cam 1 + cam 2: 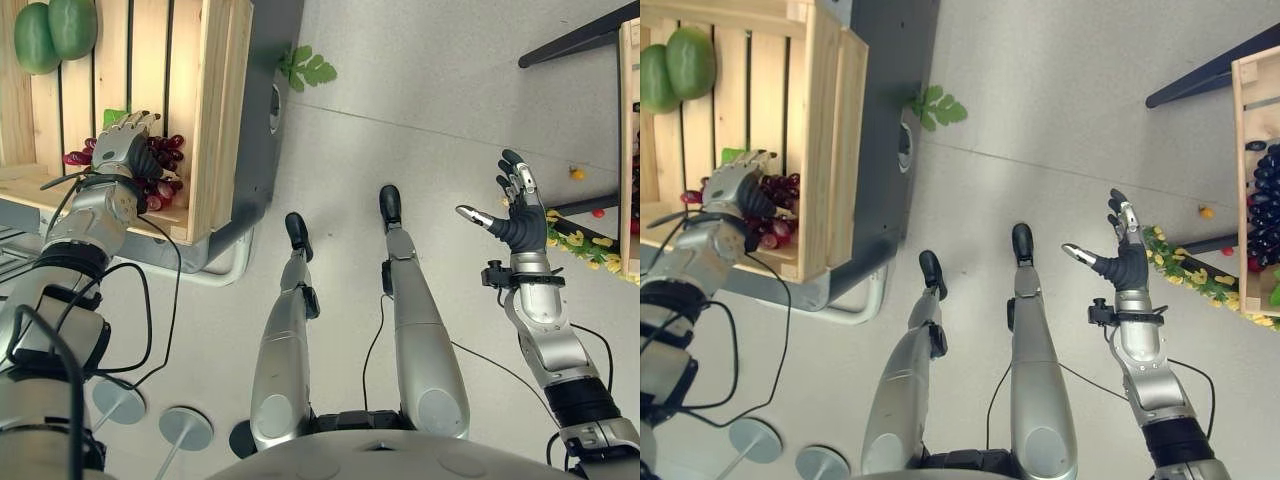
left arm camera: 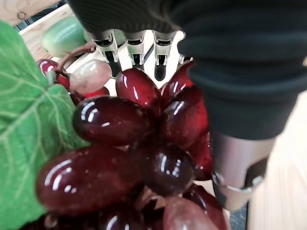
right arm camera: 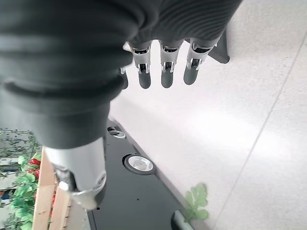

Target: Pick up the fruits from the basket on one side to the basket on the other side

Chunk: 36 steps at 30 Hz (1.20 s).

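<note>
- Left eye view: the left hand (image 1: 118, 150) lies on the red grape bunch (image 1: 160, 172) inside the left wooden crate (image 1: 215, 120), near the crate's front right corner.
- In the left wrist view the fingers (image 2: 136, 45) reach over the grapes and the thumb sits beside them; whether they clamp the bunch cannot be told.
- Two green fruits (image 1: 55, 32) rest at the crate's far left corner.
- The right hand (image 1: 520, 215) hangs above the floor with fingers spread apart, holding nothing, near the right crate (image 1: 1245, 150).
- Dark grapes (image 1: 1265, 200) lie in that right crate.
</note>
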Tool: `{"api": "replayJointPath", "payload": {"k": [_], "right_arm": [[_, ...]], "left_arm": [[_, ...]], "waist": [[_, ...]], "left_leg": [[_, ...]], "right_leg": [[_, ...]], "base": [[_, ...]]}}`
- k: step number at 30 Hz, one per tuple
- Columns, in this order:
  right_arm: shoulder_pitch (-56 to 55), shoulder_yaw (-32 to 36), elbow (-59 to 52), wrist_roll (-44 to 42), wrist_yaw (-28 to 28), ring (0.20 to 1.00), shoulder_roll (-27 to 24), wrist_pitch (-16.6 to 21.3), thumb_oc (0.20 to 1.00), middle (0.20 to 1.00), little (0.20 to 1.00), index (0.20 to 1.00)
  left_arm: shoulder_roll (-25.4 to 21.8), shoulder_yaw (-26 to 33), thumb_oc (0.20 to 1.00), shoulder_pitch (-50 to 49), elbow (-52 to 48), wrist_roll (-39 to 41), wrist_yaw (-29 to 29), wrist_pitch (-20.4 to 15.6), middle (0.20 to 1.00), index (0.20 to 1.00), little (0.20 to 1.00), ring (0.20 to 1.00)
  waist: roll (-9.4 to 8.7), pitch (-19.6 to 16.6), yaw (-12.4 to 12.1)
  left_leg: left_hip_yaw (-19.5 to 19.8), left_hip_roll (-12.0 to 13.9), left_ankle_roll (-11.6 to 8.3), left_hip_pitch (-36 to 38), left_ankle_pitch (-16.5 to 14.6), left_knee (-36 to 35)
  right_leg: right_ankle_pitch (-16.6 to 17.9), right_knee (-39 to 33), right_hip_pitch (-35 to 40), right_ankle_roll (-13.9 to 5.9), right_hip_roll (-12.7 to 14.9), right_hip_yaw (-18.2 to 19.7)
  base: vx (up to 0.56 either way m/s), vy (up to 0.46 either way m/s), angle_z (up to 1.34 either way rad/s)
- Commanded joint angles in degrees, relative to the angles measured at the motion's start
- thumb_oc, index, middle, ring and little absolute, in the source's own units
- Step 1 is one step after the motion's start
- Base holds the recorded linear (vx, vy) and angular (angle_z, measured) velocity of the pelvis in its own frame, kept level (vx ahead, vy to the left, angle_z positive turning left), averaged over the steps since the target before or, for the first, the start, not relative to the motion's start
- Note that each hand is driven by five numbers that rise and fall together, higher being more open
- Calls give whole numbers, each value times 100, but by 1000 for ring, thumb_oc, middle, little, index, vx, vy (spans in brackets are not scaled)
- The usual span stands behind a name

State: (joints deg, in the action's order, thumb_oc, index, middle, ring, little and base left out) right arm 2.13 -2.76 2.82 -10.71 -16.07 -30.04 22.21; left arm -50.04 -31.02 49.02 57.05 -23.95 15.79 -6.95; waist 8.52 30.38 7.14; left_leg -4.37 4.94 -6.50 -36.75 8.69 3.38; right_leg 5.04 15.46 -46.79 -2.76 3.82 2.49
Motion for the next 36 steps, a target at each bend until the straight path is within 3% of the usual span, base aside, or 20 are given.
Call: {"api": "replayJointPath", "payload": {"k": [1, 14, 27, 30, 32, 33, 35, 36], "right_arm": [[-151, 105, -501, 15, -127, 1000, 99, 383, 1000, 1000, 1000, 1000], [-164, 32, -524, -168, -67, 1000, 139, 302, 1000, 1000, 1000, 1000], [-83, -46, -511, -397, 68, 1000, 92, 284, 1000, 1000, 1000, 1000], [-83, -42, -512, -400, 90, 1000, 95, 272, 1000, 1000, 1000, 1000], [-66, -31, -532, -426, 115, 1000, 81, 277, 1000, 1000, 1000, 1000], [-57, -35, -541, -450, 120, 1000, 80, 282, 1000, 1000, 1000, 1000], [-50, -28, -541, -448, 119, 1000, 75, 288, 1000, 1000, 1000, 1000], [-11, -76, -537, -436, 113, 1000, 40, 287, 1000, 1000, 1000, 1000]], "left_arm": [[-644, 163, 1000, 104, 469, -43, -46, 204, 1000, 1000, 1000, 1000], [-687, 62, 1000, 48, 1426, -491, -691, 702, 1000, 1000, 1000, 1000], [-878, 225, 1000, -213, 1861, -536, -984, 881, 1000, 1000, 1000, 1000], [-878, 245, 887, -197, 1915, -557, -1005, 929, 887, 887, 887, 887], [-916, 234, 724, -170, 1943, -585, -1009, 987, 724, 724, 724, 724], [-913, 250, 598, -157, 1952, -577, -1006, 1029, 598, 598, 598, 598], [-917, 256, 520, -159, 1957, -592, -993, 1050, 520, 520, 520, 520], [-902, 234, 322, -25, 1942, -584, -814, 1127, 322, 322, 322, 322]], "waist": [[-246, -59, 25], [-246, -59, -1], [-238, -59, 7], [-242, -59, 3], [-240, -59, -4], [-242, -59, -11], [-243, -59, -14], [-259, -59, -8]], "left_leg": [[190, 9, 133, -448, -677, 1182], [164, -14, 130, -555, -706, 1240], [132, 13, 123, -553, -688, 1194], [143, 7, 126, -561, -691, 1200], [148, 10, 125, -581, -690, 1200], [158, 10, 126, -597, -689, 1204], [163, 9, 127, -605, -689, 1206], [181, 9, 122, -628, -689, 1223]], "right_leg": [[-589, 415, 150, -611, 60, 92], [-568, 409, 33, -589, 34, 149], [-525, 317, 35, -593, 11, 177], [-520, 318, 33, -593, 8, 168], [-519, 316, 28, -594, 9, 164], [-516, 316, 26, -593, 14, 156], [-514, 315, 21, -595, 12, 154], [-516, 315, 21, -593, 8, 150]], "base": [[0, 0, 0], [-1, 2, -1], [-3, 4, -4], [0, 0, 0], [0, 0, 0], [0, 0, 0], [0, 0, 0], [0, 0, 0]]}}
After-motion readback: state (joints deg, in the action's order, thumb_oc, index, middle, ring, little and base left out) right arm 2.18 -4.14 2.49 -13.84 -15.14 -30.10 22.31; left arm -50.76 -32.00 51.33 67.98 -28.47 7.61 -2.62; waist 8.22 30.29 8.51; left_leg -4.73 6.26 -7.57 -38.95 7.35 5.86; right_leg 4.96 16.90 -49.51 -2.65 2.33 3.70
